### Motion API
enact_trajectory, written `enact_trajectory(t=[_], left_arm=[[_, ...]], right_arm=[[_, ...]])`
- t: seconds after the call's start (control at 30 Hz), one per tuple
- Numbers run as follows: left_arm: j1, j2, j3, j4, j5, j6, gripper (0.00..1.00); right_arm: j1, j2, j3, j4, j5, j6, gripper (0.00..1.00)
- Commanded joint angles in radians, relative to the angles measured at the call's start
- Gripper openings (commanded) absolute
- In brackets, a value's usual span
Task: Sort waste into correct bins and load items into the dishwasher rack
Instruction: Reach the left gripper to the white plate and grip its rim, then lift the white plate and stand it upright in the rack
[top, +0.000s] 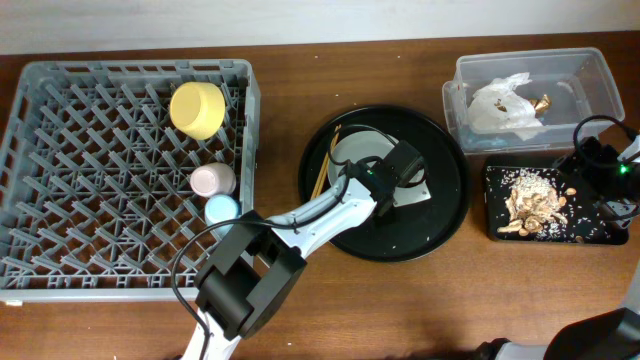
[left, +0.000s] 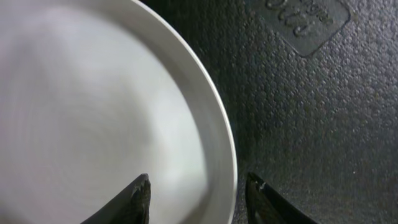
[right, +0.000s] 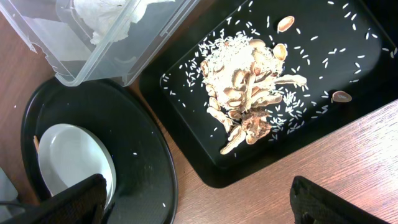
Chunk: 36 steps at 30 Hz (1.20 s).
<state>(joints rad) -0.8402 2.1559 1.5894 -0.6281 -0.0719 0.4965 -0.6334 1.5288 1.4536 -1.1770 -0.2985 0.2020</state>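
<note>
Soft, even light overhead, only faint shadows on the table (top: 400, 290). Up close the plate (left: 93, 106) looks smeared, perhaps out of focus; the tub (right: 81, 59) catches mild glare.

Rack (top: 130, 66): 1. Bowl (top: 197, 108): 1, yellow. Cups: 2, i.e. 1 pink cup (top: 212, 180) and 1 blue cup (top: 222, 208). Plate (top: 355, 150): 1. Chopsticks (top: 325, 165): 2, as far as can be seen. Trays: 2, i.e. 1 round tray (top: 440, 210) and 1 flat tray (top: 590, 225). Tub (top: 590, 70): 1, clear. Tissue (top: 500, 105): 1 crumpled piece. Scraps (top: 530, 200): 1 heap, w/ many loose crumbs around it, too small to count. Grippers: 2, i.e. left gripper (left: 198, 193) and right gripper (right: 199, 205). Table (top: 400, 300): 1.
</note>
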Motion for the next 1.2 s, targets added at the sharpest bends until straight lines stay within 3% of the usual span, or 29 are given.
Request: enact_trajectory(t=[0.0, 0.1, 0.2, 0.3, 0.43, 0.53, 0.77, 0.9, 0.97, 1.07, 1.17], left_arm=[[0.001, 0.023, -0.005, -0.033, -0.007, 0.033, 0.49], [0.001, 0.038, -0.005, -0.038, -0.016, 0.033, 0.44], [0.001, 0.038, -0.005, -0.039, -0.016, 0.033, 0.13], [0.001, 0.039, -0.005, -0.04, -0.016, 0.037, 0.0], [0.001, 0.037, 0.016, -0.051, -0.023, 0.036, 0.0], [-0.003, 0.035, 0.109, -0.157, -0.023, 0.023, 0.0], [0.0, 0.033, 0.42, -0.397, -0.019, -0.117, 0.0], [0.043, 0.027, 0.655, -0.595, -0.011, -0.259, 0.0], [0.089, 0.023, 0.757, -0.688, 0.074, -0.27, 0.0], [0.264, -0.03, 0.952, -0.871, 0.192, -0.344, 0.0], [0.522, -0.128, 0.98, -0.961, 0.307, -0.372, 0.0]], right_arm=[[-0.001, 0.005, -0.005, -0.001, -0.008, -0.011, 0.95], [-0.001, 0.005, -0.005, -0.001, -0.005, -0.012, 0.95], [-0.001, 0.005, -0.005, -0.001, -0.005, -0.014, 0.95], [-0.001, 0.005, -0.005, -0.001, -0.005, -0.014, 0.95], [-0.001, 0.005, -0.005, -0.001, -0.005, -0.014, 0.95], [-0.001, 0.005, -0.005, -0.002, -0.005, -0.014, 0.95], [-0.001, 0.005, -0.005, -0.005, -0.005, -0.014, 0.95], [-0.001, 0.005, -0.005, -0.005, -0.005, -0.014, 0.95], [-0.001, 0.005, -0.005, -0.005, -0.005, -0.014, 0.95], [-0.001, 0.005, -0.005, -0.005, -0.005, -0.014, 0.95], [-0.001, 0.005, -0.005, -0.008, -0.005, -0.014, 0.95]])
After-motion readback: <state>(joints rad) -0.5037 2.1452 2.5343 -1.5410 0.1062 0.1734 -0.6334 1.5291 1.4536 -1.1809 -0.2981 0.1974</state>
